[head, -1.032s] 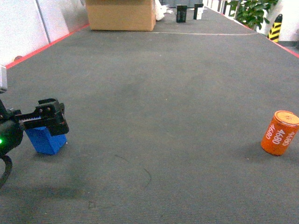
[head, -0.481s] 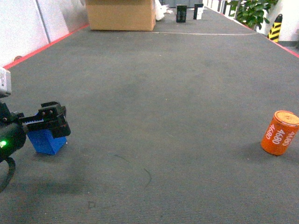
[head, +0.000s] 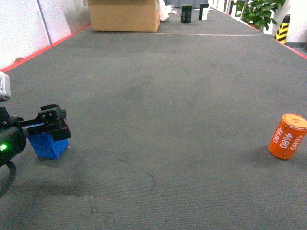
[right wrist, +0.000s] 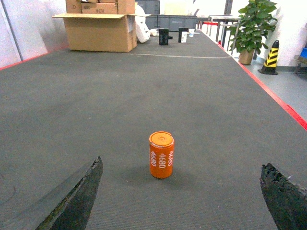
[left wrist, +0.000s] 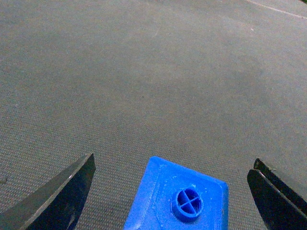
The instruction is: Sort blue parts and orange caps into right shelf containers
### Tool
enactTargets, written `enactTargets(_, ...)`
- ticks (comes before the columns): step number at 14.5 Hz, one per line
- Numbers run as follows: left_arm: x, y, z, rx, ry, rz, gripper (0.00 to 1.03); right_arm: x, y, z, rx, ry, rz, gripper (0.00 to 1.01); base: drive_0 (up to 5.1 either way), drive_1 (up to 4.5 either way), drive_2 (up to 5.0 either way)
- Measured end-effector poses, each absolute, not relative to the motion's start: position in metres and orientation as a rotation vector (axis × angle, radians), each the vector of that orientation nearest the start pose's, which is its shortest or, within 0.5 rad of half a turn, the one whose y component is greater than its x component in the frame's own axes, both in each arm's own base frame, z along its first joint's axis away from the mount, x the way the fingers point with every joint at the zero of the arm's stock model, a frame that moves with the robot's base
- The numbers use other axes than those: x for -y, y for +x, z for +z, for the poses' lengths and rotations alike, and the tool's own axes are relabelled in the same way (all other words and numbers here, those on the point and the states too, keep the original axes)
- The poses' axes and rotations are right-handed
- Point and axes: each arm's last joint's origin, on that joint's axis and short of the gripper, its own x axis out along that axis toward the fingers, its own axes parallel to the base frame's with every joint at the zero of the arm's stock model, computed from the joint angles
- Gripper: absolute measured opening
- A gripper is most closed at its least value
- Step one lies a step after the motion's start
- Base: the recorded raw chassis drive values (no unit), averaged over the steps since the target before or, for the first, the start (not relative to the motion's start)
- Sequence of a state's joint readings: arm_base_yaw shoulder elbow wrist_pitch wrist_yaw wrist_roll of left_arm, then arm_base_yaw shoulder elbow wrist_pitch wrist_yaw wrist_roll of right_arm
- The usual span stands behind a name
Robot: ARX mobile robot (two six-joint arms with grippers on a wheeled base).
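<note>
Your left gripper (left wrist: 170,191) stood wide open around the blue part (left wrist: 180,199) on the carpet (head: 168,96), your right gripper (right wrist: 180,196) gaped before the upright orange cylinder (right wrist: 161,155), nothing held

Head view: high, slanting down and forward over the dark floor (head: 158,110), cardboard box (head: 123,15) far beyond. Left wrist view: low and close, looking down on the blue part (left wrist: 178,201), which the head view shows well left of the box line. Right wrist view: near floor level, facing the orange cylinder (right wrist: 161,155) and that box; shared with head.
</note>
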State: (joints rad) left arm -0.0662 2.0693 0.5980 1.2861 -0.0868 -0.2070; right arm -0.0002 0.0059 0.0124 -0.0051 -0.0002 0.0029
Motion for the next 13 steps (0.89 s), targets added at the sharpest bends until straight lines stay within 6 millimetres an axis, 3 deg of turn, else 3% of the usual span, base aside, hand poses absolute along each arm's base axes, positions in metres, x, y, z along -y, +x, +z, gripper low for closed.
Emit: enactTargets(13,0.013,0.336,0.07,-0.19,-0.194,0.074,0.98,0.0,0.097,0.167,0.001,0.003,0.0,0.98,0.0,0.0,0.0)
